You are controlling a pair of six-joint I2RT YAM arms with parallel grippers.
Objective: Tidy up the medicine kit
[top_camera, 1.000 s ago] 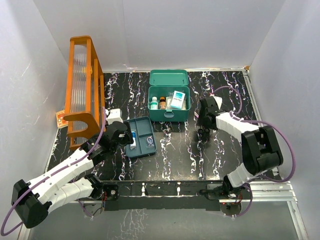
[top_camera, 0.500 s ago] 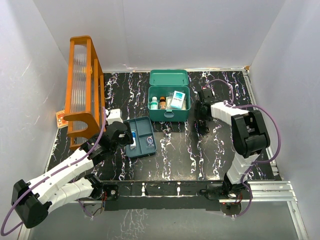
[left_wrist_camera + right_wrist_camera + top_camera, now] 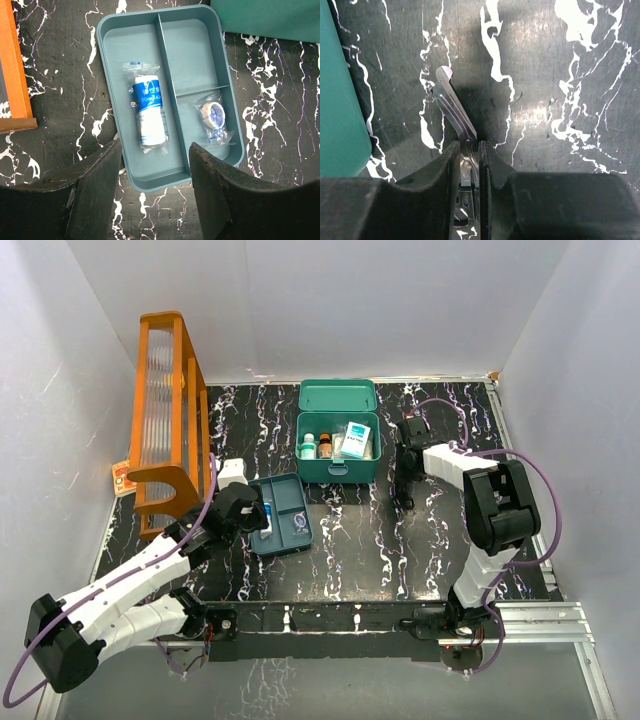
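The medicine kit (image 3: 338, 469) stands open at the back middle, lid up, with bottles and small boxes inside. Its teal wall shows at the left edge of the right wrist view (image 3: 340, 100) and in the top right corner of the left wrist view (image 3: 270, 17). My right gripper (image 3: 469, 145) is down on the table just right of the kit (image 3: 405, 495), shut on a small pair of silver metal scissors. My left gripper (image 3: 155, 146) hangs open over the near end of a blue-teal divided tray (image 3: 192, 50), holding nothing.
The tray (image 3: 295, 532) holds a wrapped bandage roll (image 3: 149, 112) and a small wrapped roll (image 3: 214, 114). A tall orange rack (image 3: 165, 410) stands at the left, its foot close to my left gripper (image 3: 12, 65). A small orange card (image 3: 123, 478) lies by the left wall.
My right arm swung back toward the kit's right side, and its jaws closed on the silver tool. The left arm has hardly moved.
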